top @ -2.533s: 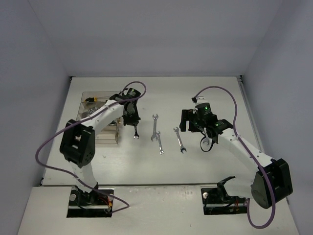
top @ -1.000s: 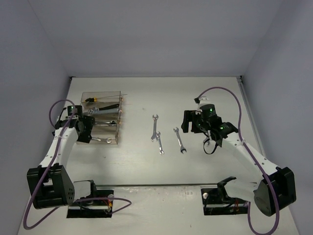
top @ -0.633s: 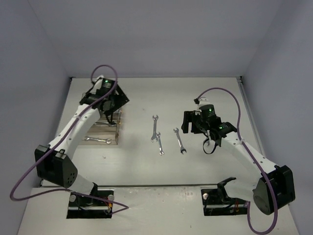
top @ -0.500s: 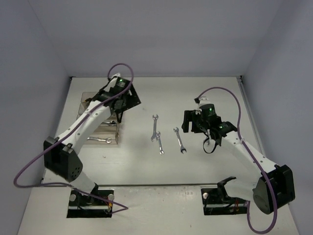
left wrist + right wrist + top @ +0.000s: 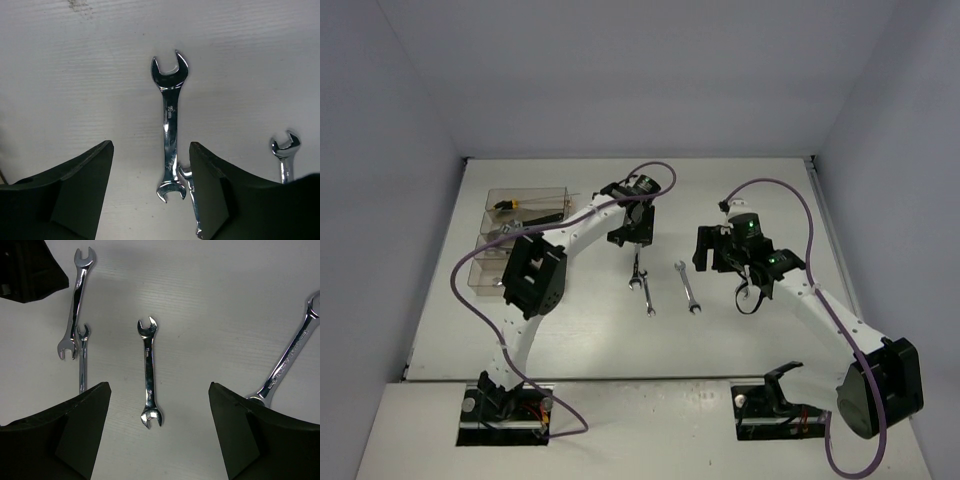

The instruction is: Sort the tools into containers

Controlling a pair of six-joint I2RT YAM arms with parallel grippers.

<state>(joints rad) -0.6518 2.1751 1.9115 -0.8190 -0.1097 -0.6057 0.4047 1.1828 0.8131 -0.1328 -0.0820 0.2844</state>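
Steel wrench runs 12-to-6 under my left gripper, which is spread wide. It sits slightly toward 3 o'clock; left arm's nearest.

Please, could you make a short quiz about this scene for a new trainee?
1. True or false: the left gripper is open, with a wrench showing between its fingers.
2. Choose: how many wrenches does the right wrist view show? A two, B four, C six.
3. Fill in: the clear bins stand on the table's ____ side.
Key: 1 true; 2 B; 3 left.
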